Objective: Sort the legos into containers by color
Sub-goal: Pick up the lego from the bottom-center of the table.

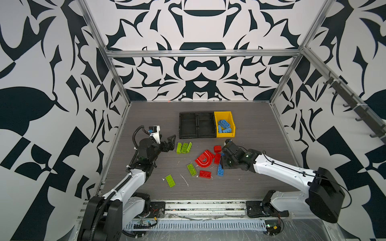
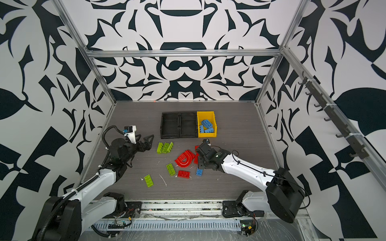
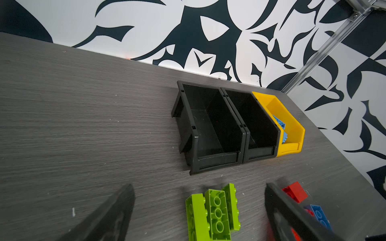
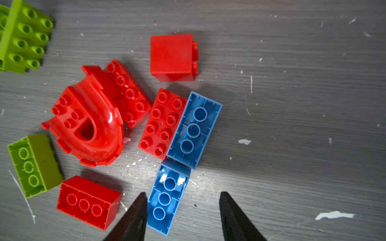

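Top views, bins: left black bin and middle black bin look empty. The yellow bin, rightmost and touching the middle one, holds several sorted blue bricks.
Green, outstanding: a lone green brick, a green cluster of three near the black bins, and an overturned green brick beside the arch. All lie on the table.
Red, outstanding: red arch, overturned red brick, studded red brick, red cube. Another red piece is partly under the arch.
Blue, outstanding: far blue brick and near blue brick, both studs-down on the table.
Progress, judged: blue partly sorted; green and red not started.
Left gripper: jaws wide apart, empty, just beside the green cluster.
Right gripper: jaws apart, straddling the near blue brick. One finger is at its side and the other is clear, so it is not clamped.
Obstructions: the studded red brick touches the far blue brick, and the two blue bricks meet at a corner, so a lift may drag neighbours.
Debris: white scraps on the table.
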`<state>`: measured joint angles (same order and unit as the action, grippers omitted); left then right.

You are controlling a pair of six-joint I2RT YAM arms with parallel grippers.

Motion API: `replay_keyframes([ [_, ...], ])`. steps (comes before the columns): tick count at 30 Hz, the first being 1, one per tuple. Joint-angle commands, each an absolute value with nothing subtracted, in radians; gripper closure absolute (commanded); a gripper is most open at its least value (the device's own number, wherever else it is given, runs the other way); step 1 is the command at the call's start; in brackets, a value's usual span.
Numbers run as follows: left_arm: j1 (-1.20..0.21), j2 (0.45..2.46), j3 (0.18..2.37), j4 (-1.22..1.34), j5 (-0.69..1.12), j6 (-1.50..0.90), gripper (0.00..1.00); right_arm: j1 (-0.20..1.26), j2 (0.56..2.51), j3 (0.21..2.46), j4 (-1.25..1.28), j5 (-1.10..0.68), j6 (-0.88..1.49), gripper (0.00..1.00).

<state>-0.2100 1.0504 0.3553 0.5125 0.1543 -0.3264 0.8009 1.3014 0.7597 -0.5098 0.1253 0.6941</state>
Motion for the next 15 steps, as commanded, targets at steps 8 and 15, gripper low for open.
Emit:
replay_keyframes([
  [8,-0.212,1.035,0.341,0.528,0.155,-0.334,0.01,0.831,1.379,0.778,-0.490,0.115,0.698,0.41],
  [15,-0.212,1.026,0.341,0.523,0.149,-0.332,0.01,0.841,1.436,0.774,-0.452,0.086,0.698,0.41],
])
